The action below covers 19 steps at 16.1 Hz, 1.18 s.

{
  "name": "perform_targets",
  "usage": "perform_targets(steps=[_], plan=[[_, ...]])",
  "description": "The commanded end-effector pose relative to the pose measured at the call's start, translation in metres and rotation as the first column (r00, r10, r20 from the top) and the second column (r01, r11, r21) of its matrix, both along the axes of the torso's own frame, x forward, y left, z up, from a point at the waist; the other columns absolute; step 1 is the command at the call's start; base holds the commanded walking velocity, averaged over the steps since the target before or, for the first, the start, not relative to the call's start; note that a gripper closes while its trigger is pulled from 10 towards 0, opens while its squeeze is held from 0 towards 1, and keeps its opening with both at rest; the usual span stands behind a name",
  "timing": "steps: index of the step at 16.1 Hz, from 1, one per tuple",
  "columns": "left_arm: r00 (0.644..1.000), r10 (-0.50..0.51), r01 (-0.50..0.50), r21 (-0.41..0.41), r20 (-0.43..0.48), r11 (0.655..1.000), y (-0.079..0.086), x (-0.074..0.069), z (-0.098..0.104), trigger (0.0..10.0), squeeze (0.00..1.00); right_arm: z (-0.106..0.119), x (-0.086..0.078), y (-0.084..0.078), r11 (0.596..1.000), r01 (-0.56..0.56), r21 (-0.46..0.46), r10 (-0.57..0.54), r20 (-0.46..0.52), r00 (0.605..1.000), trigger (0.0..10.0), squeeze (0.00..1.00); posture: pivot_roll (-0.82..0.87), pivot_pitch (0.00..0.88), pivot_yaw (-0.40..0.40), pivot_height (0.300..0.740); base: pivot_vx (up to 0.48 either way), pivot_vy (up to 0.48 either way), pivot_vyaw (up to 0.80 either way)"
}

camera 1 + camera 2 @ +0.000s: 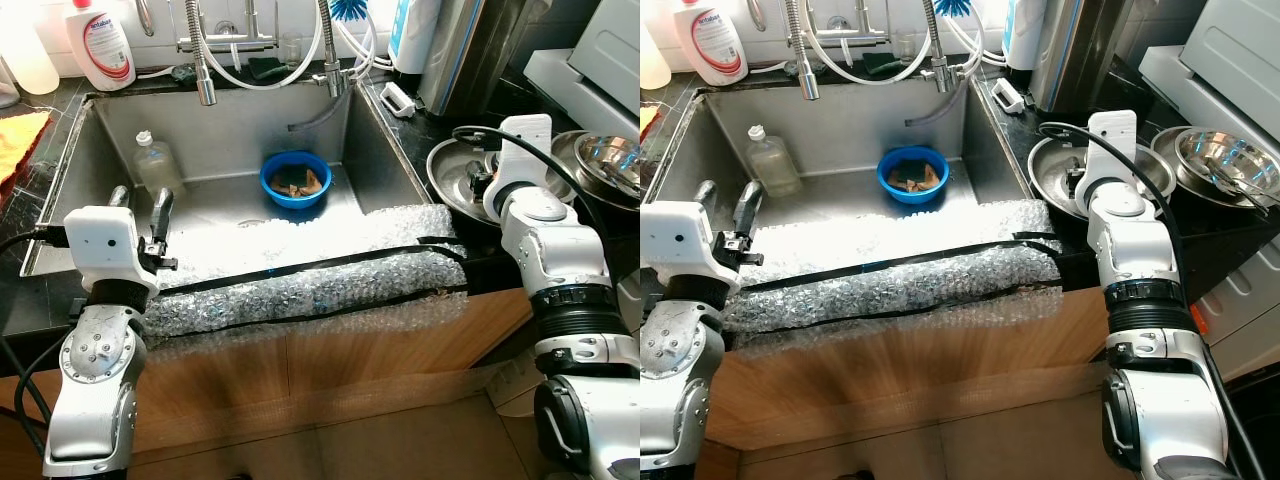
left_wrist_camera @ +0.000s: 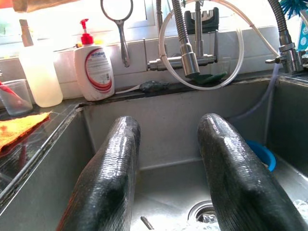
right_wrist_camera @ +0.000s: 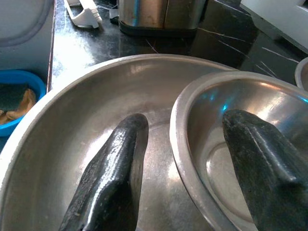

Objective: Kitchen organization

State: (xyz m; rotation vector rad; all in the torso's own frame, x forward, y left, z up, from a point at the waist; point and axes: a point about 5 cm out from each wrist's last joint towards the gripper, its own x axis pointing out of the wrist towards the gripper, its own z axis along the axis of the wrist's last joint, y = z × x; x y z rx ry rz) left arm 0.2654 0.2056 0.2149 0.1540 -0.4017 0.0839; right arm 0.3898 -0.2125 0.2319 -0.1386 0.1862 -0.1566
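Right wrist view: right gripper [image 3: 180,168] spread wide, one finger inside the large steel bowl [image 3: 86,120], the other inside the smaller steel bowl [image 3: 250,144] nested at lower right, its rim between the two fingers. Probably the grasping step, the small bowl's rim about to be pinched. Next: closing squarely on that rim, then lifting without dragging the large bowl. In the left eye view, left gripper [image 1: 140,212] at left of frame, parted and empty above the sink [image 1: 230,130]; blue bowl [image 1: 296,179] sitting centre, plastic bottle [image 1: 157,165] standing upper left.
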Motion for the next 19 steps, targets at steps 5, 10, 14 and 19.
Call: perform_targets(steps=[5,10,14,19], plan=[[1.0,-0.03,0.03,-0.003,-0.007,1.0,-0.004,0.001,0.0,10.0,0.0,-0.002,0.001,0.0,1.0,0.011,0.008,-0.011,-0.01,1.0,0.0,0.0,0.02,0.129,-0.04,0.74,0.0,0.0,0.0],[0.999,-0.034,0.034,0.002,-0.006,0.999,-0.005,0.002,0.002,10.0,0.0,-0.003,0.001,0.001,1.0,0.012,0.015,-0.012,-0.008,1.0,0.0,0.0,0.02,0.13,-0.039,0.74,0.0,0.0,0.0],[0.999,-0.033,0.033,0.0,-0.001,0.999,-0.005,0.003,0.004,10.0,0.0,-0.001,0.002,0.002,1.0,0.008,0.019,-0.008,0.0,1.0,0.0,0.0,0.02,0.126,-0.039,0.74,0.0,0.0,0.0],[1.0,-0.022,0.022,-0.031,0.005,0.999,-0.003,0.003,0.004,10.0,0.0,0.015,0.004,0.012,0.997,-0.037,0.071,0.029,0.114,0.993,0.0,0.0,0.02,0.123,-0.039,0.74,0.0,0.0,0.0]])
